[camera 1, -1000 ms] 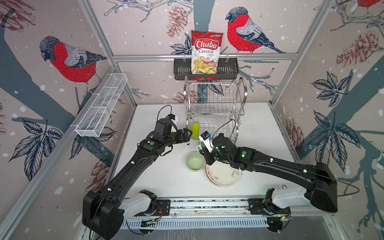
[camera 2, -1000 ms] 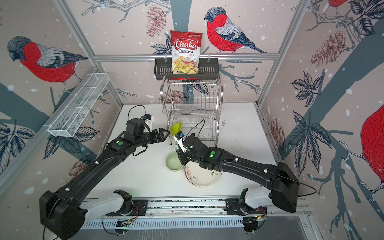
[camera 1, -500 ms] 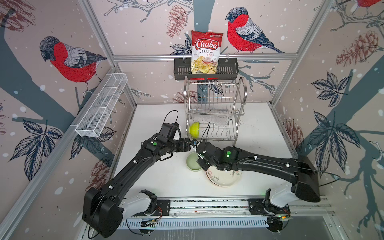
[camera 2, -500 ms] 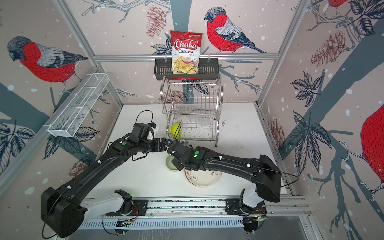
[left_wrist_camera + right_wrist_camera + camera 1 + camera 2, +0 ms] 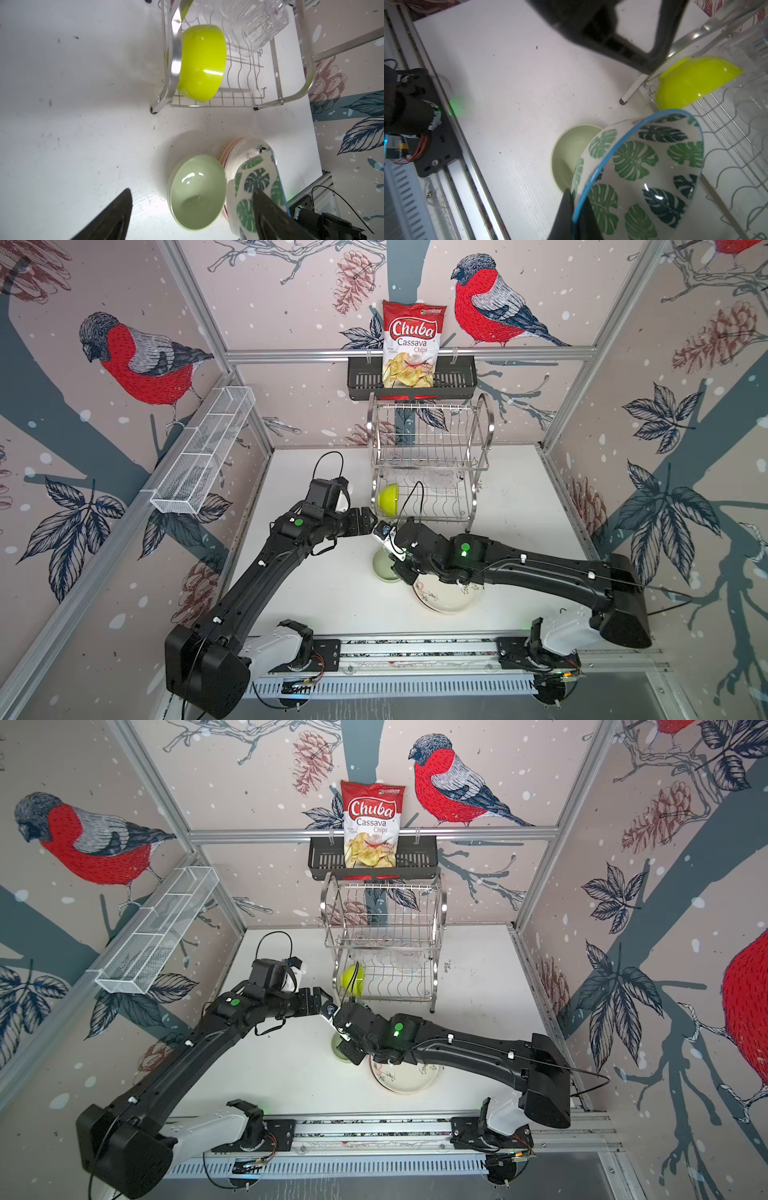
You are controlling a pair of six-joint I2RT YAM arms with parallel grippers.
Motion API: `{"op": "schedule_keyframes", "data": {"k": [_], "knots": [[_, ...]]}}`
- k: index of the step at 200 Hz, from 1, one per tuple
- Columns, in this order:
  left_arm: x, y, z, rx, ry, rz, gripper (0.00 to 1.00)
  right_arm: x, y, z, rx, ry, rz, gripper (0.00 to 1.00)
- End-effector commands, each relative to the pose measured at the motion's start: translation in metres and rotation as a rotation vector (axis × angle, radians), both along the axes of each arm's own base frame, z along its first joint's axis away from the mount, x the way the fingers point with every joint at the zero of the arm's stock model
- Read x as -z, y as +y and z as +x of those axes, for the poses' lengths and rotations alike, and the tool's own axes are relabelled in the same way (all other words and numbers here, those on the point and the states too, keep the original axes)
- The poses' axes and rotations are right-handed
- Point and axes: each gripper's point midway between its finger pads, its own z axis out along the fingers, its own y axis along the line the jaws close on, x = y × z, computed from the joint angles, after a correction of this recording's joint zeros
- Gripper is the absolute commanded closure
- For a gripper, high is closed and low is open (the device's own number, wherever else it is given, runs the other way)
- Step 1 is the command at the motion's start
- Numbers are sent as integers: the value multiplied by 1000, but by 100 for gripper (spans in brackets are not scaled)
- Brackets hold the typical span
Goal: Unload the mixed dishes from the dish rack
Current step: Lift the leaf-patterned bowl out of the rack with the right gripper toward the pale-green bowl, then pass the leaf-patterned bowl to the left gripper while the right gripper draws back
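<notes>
Right gripper (image 5: pixel 575 207) clamps leaf bowl (image 5: pixel 643 170); left gripper (image 5: pixel 368 519) wide, empty. Before dish rack (image 5: pixel 430 435) lie pale green bowl (image 5: pixel 197 191), plates (image 5: pixel 446 597); inside it, lime bowl (image 5: pixel 388 499), tumblers (image 5: pixel 253 27).

Bowl (image 5: pixel 388 499) in rack (image 5: pixel 430 467) lower tier, L end — 2nd bowl (image 5: pixel 381 570) on table (image 5: pixel 316 593) in front, plates (image 5: pixel 446 599) just R.

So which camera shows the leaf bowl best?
The right wrist view: the leaf bowl fills it, rim and inside clear, pinched by the right gripper. The left wrist view shows its outside; in both top views the right arm nearly hides it.
</notes>
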Motion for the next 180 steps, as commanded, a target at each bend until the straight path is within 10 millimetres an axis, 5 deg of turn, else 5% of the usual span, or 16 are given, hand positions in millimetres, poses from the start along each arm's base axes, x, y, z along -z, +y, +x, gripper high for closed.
{"op": "schedule_keyframes", "data": {"k": [1, 51, 101, 142, 180], "knots": [[-19, -10, 6, 54, -21, -60, 11, -13, 10, -8, -50, -5, 40, 100], [-11, 10, 27, -15, 55, 4, 11, -23, 4, -18, -55, -4, 71, 100], [-19, -4, 30, 23, 85, -79, 11, -27, 3, -26, -86, -13, 83, 100], [-29, -5, 22, 29, 77, -44, 9, -22, 13, -26, -124, -26, 45, 100], [-10, -24, 5, 86, 120, 33, 9, -26, 26, -24, -169, -54, 7, 100]]}}
